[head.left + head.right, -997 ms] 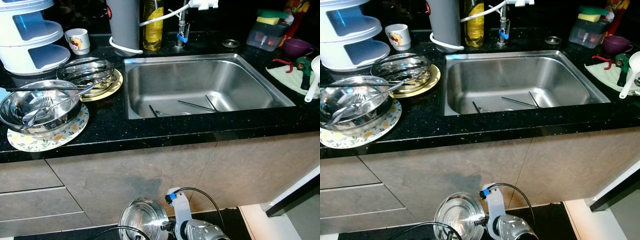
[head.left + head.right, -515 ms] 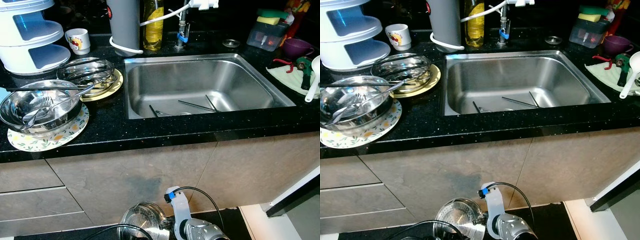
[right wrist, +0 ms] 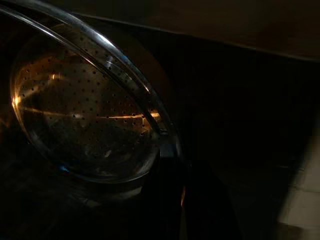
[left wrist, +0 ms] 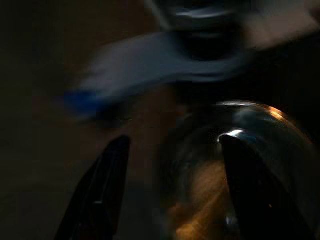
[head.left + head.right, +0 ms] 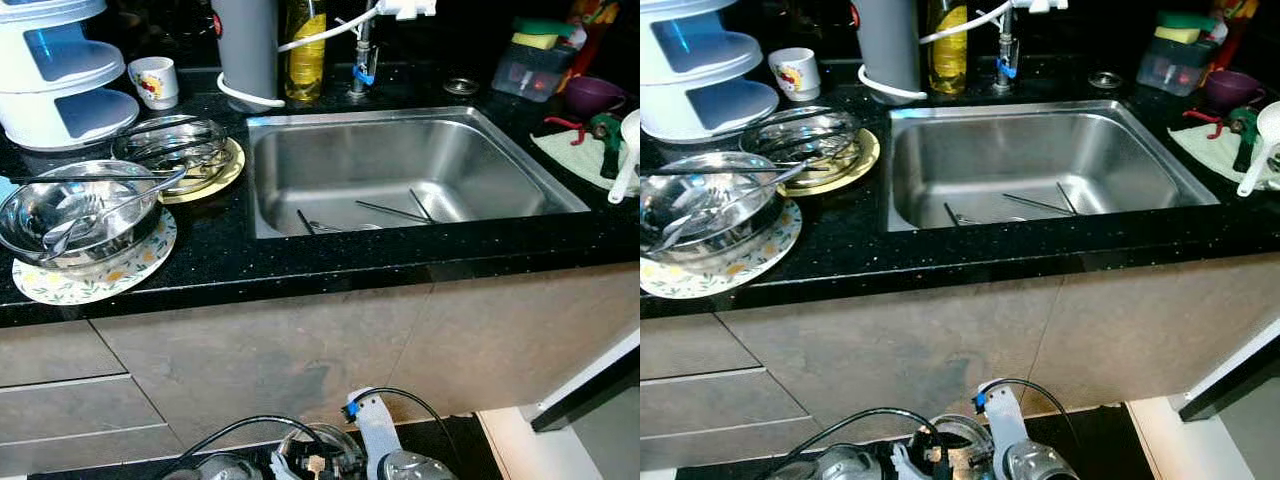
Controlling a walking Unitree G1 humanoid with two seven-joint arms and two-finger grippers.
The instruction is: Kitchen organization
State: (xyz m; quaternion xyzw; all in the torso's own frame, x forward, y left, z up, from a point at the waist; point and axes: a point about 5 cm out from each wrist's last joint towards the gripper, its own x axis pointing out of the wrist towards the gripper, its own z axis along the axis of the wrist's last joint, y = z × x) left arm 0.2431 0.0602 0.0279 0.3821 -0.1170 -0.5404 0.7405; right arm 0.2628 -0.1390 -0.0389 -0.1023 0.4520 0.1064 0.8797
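Colander (image 3: 85,120) held low before the cabinet, rim pinched by my right gripper (image 3: 167,150) (carrying it sinkward, I judge); left gripper (image 4: 172,190) spread wide beside it; sink (image 5: 420,130) far ahead

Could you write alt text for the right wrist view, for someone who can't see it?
A very dark close-up of a shiny metal strainer, its rounded bowl dotted with small holes and catching orange glints of light. The strainer's rim crosses the frame at a slant, and the rest is deep shadow with a strip of pale floor at one edge.
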